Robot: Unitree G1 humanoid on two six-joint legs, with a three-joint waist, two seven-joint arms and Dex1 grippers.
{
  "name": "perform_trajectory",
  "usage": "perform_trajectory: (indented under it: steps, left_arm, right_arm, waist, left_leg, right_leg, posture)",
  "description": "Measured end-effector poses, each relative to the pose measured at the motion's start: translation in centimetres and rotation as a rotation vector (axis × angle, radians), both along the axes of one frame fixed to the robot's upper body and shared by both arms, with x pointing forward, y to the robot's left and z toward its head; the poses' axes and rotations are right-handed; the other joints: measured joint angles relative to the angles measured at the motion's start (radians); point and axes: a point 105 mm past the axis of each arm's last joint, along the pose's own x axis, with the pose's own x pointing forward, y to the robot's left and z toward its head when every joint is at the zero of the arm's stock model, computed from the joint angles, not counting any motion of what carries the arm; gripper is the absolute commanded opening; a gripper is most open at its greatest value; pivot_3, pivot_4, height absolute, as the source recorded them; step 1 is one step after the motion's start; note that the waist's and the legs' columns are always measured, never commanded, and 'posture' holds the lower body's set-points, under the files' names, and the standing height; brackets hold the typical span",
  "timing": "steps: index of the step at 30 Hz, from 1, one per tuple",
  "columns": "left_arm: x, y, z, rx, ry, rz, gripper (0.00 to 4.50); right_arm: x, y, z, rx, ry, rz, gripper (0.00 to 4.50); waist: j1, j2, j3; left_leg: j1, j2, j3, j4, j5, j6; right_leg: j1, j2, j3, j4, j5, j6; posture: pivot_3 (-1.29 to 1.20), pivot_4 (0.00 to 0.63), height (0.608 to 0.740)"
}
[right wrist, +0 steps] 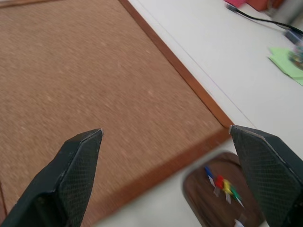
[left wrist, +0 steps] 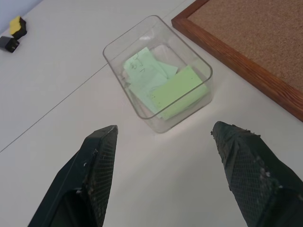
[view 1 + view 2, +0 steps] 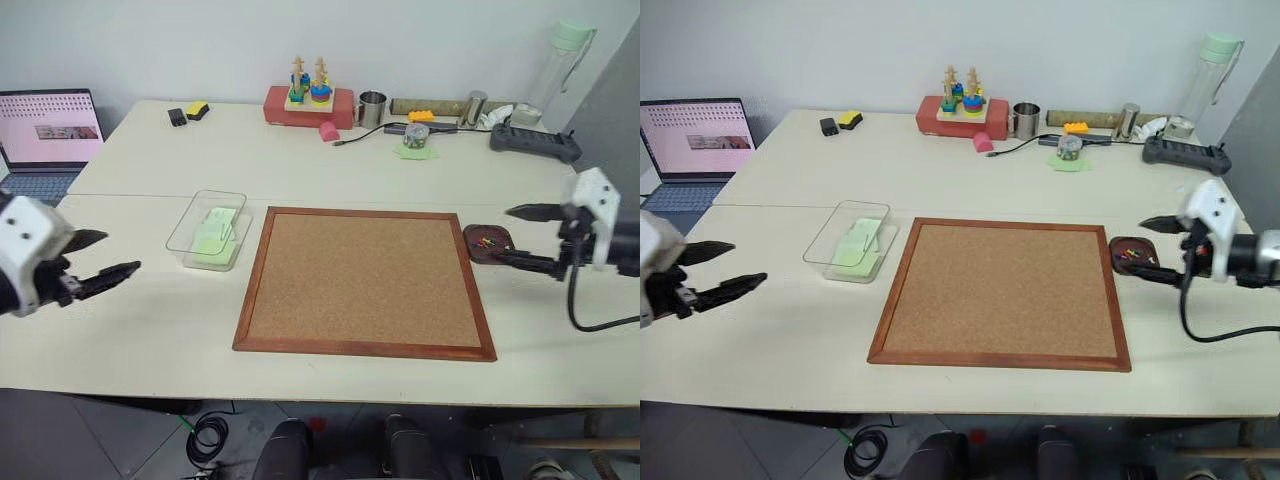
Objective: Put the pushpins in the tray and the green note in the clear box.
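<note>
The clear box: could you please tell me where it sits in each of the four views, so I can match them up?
Left eye view: clear box, just left of the cork board.
Right eye view: clear box, again left of the board.
Left wrist view: clear box, ahead of the open fingers, green notes inside.
Right wrist view: not in it.
Shared landmark: the cork board's wooden frame.

Room's bright, even light, prob. from overhead; no hard glare on the pale table [image 3: 330, 170]. Shadows soft & faint: thin one under the clear box [image 3: 208, 229], slight one along the cork board [image 3: 366, 282] frame. Laptop [image 3: 45, 140] screen glows pink. Right wrist view smeared w/ motion blur, board grain streaky. Left wrist view crisp.
</note>
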Motion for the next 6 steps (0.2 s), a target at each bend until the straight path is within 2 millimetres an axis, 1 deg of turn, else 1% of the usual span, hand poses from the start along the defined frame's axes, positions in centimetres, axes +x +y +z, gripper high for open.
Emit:
perform_trajectory:
  steps: [2, 3, 6]
  left_arm:
    - [-0.2, 0.1, 0.0, -0.005, 0.006, -0.006, 3.40]
    - [-0.3, 0.1, -0.1, -0.010, 0.013, -0.011, 3.40]
    - [-0.4, 0.3, -0.4, -0.021, 0.028, -0.014, 3.40]
  right_arm:
    - [-0.1, -0.7, -0.2, 0.000, 0.012, -0.013, 4.49]
    - [-0.1, -1.3, -0.6, 0.004, 0.033, -0.023, 4.49]
    - [-0.3, -1.9, -0.9, -0.007, 0.047, -0.028, 4.49]
  waist:
    - [-0.001, 0.000, 0.000]
    - [-0.003, 0.000, 0.000]
    - [-0.010, 0.000, 0.000]
  left_leg:
    - [0.000, 0.000, 0.000, 0.000, 0.000, 0.000]
    - [0.000, 0.000, 0.000, 0.000, 0.000, 0.000]
    - [0.000, 0.000, 0.000, -0.001, 0.000, 0.000]
  right_leg:
    - [0.000, 0.000, 0.000, 0.000, 0.001, 0.001]
    - [0.000, 0.000, 0.000, 0.000, 0.003, 0.003]
    - [0.000, 0.000, 0.000, 0.000, 0.003, 0.003]
  posture:
    - [0.00, 0.150, 0.740]
    - [0.00, 0.150, 0.740]
    - [0.00, 0.150, 0.740]
